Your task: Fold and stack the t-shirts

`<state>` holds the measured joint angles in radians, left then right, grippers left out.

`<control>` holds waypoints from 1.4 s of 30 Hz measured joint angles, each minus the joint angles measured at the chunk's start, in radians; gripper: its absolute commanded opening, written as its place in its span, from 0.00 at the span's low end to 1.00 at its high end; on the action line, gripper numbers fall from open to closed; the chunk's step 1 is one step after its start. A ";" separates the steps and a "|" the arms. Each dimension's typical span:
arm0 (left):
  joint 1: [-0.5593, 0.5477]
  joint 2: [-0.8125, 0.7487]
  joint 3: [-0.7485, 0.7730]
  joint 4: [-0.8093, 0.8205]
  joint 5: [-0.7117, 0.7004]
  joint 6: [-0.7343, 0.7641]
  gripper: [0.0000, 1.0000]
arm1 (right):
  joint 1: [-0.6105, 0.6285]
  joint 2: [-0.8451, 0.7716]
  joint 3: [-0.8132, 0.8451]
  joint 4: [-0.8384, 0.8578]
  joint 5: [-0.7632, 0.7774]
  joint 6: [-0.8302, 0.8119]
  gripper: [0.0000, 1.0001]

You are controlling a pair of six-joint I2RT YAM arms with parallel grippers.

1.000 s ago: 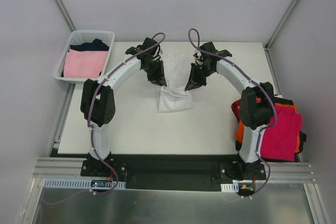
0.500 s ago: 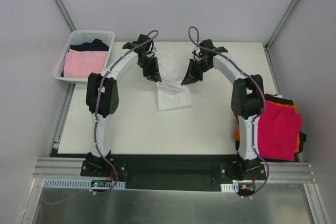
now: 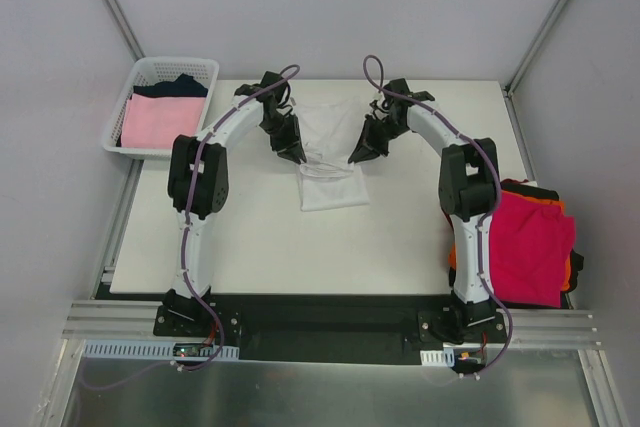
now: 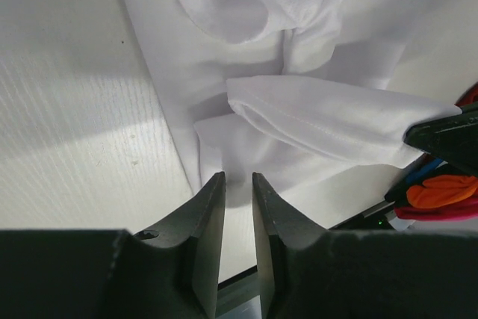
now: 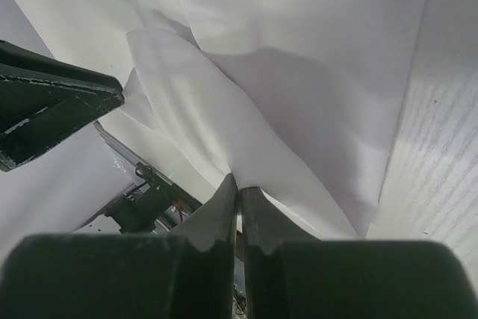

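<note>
The white t-shirt (image 3: 335,192) looks light and limp, sagging wherever unsupported, so it is best pinched at its edges. The right gripper (image 5: 237,184) is clamped on a fold. The left gripper (image 4: 239,178) is barely parted, and I cannot tell whether it grips cloth.

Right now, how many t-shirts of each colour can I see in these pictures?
white t-shirt: 1
pale pink t-shirt: 1
navy t-shirt: 1
magenta-red t-shirt: 1
orange t-shirt: 1
dark t-shirt in the stack: 1
Total: 6 in plain sight; the stack may hide more.
</note>
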<state>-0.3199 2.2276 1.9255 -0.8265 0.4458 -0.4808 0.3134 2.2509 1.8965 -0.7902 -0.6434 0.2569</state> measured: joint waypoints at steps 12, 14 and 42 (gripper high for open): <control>0.000 0.013 0.013 -0.002 0.018 0.006 0.53 | -0.022 0.054 0.071 0.002 0.006 -0.004 0.41; 0.000 0.013 0.015 -0.002 0.018 0.006 0.53 | -0.033 0.068 0.092 0.010 0.006 -0.003 0.41; -0.254 -0.219 -0.339 0.078 0.040 -0.032 0.21 | -0.053 -0.087 -0.172 0.080 0.003 -0.027 0.05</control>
<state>-0.5739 2.0083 1.5864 -0.7483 0.4858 -0.5133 0.2600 2.1643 1.7248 -0.7101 -0.6407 0.2302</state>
